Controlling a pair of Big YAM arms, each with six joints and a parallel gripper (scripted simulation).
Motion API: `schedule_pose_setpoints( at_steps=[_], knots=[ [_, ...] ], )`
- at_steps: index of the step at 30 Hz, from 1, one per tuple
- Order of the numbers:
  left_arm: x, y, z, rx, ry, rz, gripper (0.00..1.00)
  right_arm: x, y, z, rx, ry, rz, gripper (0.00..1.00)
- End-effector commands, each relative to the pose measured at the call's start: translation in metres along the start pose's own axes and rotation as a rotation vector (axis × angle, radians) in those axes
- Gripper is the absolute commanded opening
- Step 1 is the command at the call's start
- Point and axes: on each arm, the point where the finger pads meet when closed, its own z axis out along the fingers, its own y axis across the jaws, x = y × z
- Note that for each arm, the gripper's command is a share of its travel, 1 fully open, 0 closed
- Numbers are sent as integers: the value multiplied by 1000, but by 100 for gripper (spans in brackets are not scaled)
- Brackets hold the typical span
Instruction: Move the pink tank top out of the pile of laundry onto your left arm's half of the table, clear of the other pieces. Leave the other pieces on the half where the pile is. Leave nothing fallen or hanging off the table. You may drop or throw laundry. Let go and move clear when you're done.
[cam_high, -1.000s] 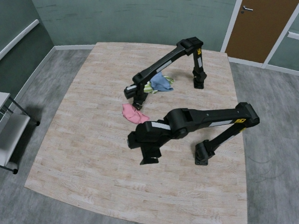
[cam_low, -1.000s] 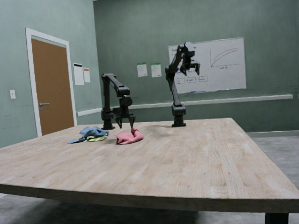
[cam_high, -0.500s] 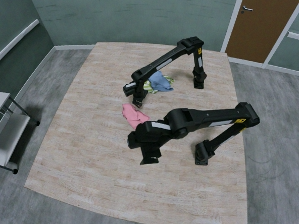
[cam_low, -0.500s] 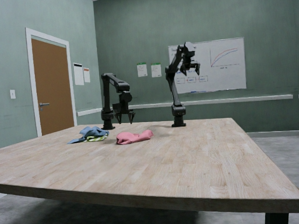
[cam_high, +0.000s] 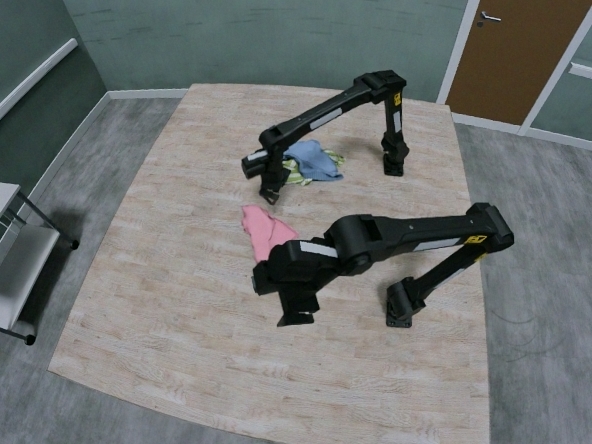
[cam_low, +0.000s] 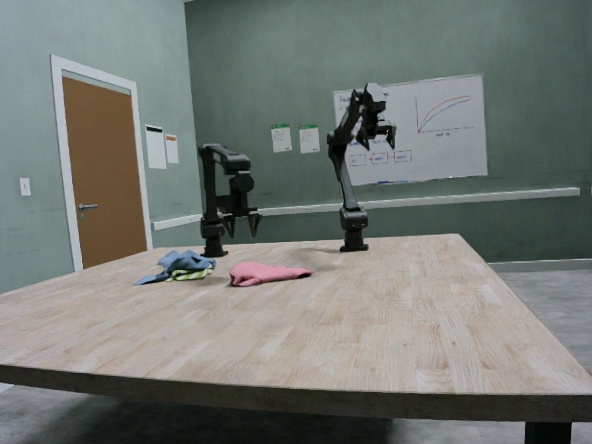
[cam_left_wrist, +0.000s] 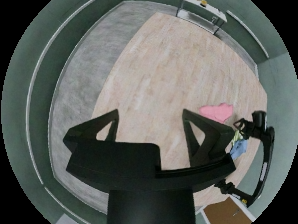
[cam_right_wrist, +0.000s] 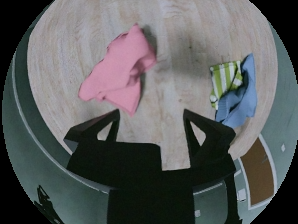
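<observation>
1. Reading the layout first, I find the pink fabric tank top (cam_high: 260, 230) (cam_low: 265, 273) (cam_left_wrist: 217, 112) (cam_right_wrist: 122, 70) lying bunched on the pale wood-plank table (cam_high: 175, 300) (cam_low: 350, 340) (cam_left_wrist: 145, 65) (cam_right_wrist: 175, 25), apart from the pile and apparently near the line between the two halves. Part of it is hidden under my left arm in the top view.

2. Jaw state: the right gripper (cam_high: 271, 196) (cam_low: 242, 235) (cam_left_wrist: 236, 127) (cam_right_wrist: 151, 112) has its jaws wide and holds nothing. The left gripper (cam_high: 296, 322) (cam_low: 380, 145) (cam_left_wrist: 150, 112) also has wide, unloaded jaws, high above its own half.

3. Other pieces: the blue knitted garment (cam_high: 312, 160) (cam_low: 182, 261) (cam_left_wrist: 240, 149) (cam_right_wrist: 245, 100) lies over the green-and-white striped cloth (cam_high: 295, 172) (cam_low: 192, 274) (cam_left_wrist: 236, 135) (cam_right_wrist: 225, 80). Leave both undisturbed.

4. Step in hand, as I judge it: the tank top is separated but needs carrying further onto the left half. Withdraw the right arm towards its own side before bringing the left one down, as their paths could cross.

5. Lower the left jaws over a raised fold, straddle it, and close only when both tips are close to the wood. A shallow pinch may slip off the thin fabric.

6. Lift enough to avoid dragging, travel well inside the left half, release away from every edge, then retract.
</observation>
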Motion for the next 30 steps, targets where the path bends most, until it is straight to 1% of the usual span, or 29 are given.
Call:
schedule_pose_setpoints(
  at_steps=[1, 2, 4, 5, 6, 8, 11, 19, 21, 22, 23, 30],
  knots=[
    [-30, -3, -27, 5, -75, 14, 92, -38, -43, -41, -61, -74, 7, 92],
    [-30, -3, -27, 5, -75, 14, 92, -43, -49, -49, -71, -85, 9, 92],
    [-30, -3, -27, 5, -75, 14, 92, -43, -49, -49, -71, -85, 9, 92],
    [-30, -3, -27, 5, -75, 14, 92, -50, -54, -59, -84, -101, 9, 92],
    [-30, -3, -27, 5, -75, 14, 92, -50, -66, -54, -74, -93, 11, 92],
    [-30, -3, -27, 5, -75, 14, 92, -58, -85, -64, -80, -109, 15, 92],
    [-30, -3, -27, 5, -75, 14, 92, -64, -100, -73, -88, -123, 5, 92],
    [-30, -3, -27, 5, -75, 14, 92, -87, -168, -111, -111, -199, 30, 92],
    [-30, -3, -27, 5, -75, 14, 92, -87, -168, -111, -111, -199, 30, 92],
    [-30, -3, -27, 5, -75, 14, 92, -96, -170, -124, -123, -223, 37, 92],
    [-30, -3, -27, 5, -75, 14, 92, -92, -183, -118, -114, -214, 41, 92],
    [-30, -3, -27, 5, -75, 14, 92, -97, -249, -149, -110, -286, 63, 92]
  ],
)
